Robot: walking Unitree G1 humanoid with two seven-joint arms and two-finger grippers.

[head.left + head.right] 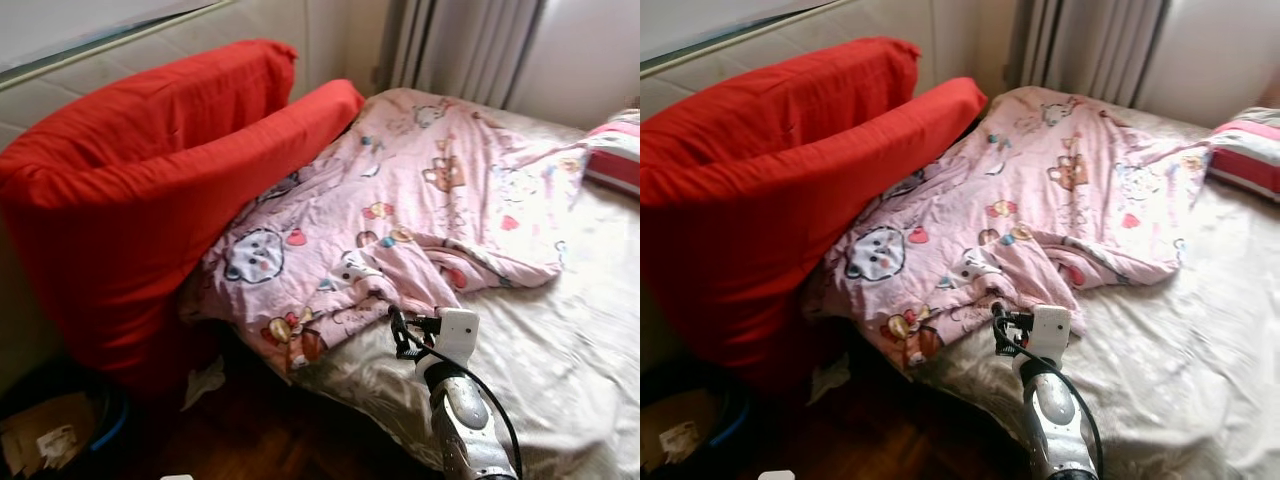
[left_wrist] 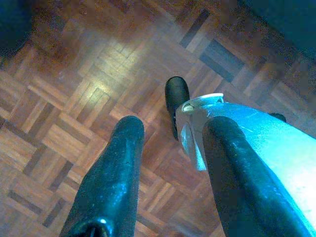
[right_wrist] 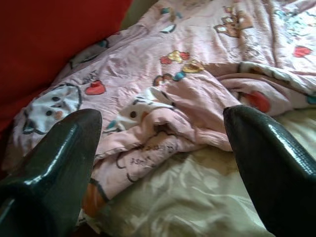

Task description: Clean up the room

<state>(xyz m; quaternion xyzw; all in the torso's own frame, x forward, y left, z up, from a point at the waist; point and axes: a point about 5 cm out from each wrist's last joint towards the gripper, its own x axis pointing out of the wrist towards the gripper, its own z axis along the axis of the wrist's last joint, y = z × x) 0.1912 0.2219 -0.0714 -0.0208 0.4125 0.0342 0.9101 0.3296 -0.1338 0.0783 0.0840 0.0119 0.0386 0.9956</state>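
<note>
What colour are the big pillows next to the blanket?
The two big fabric pillows are bright red, best seen in the left eye view.

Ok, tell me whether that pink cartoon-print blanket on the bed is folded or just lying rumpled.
Rumpled, not folded. The pink cartoon-print blanket lies crumpled across the bed, its near edge bunched just ahead of the open right hand.

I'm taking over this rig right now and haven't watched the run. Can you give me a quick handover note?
Right gripper: open, empty, reaching toward the bunched edge of the pink blanket on the bed.
Left gripper: open, empty, hanging over the wooden floor.
Two red cushions lean against the wall, overlapping the blanket's edge.
A striped pillow sits at the bed's far side.
Done: nothing visibly tidied.
Left: grasp and straighten the blanket, probably sort the cushions.
</note>
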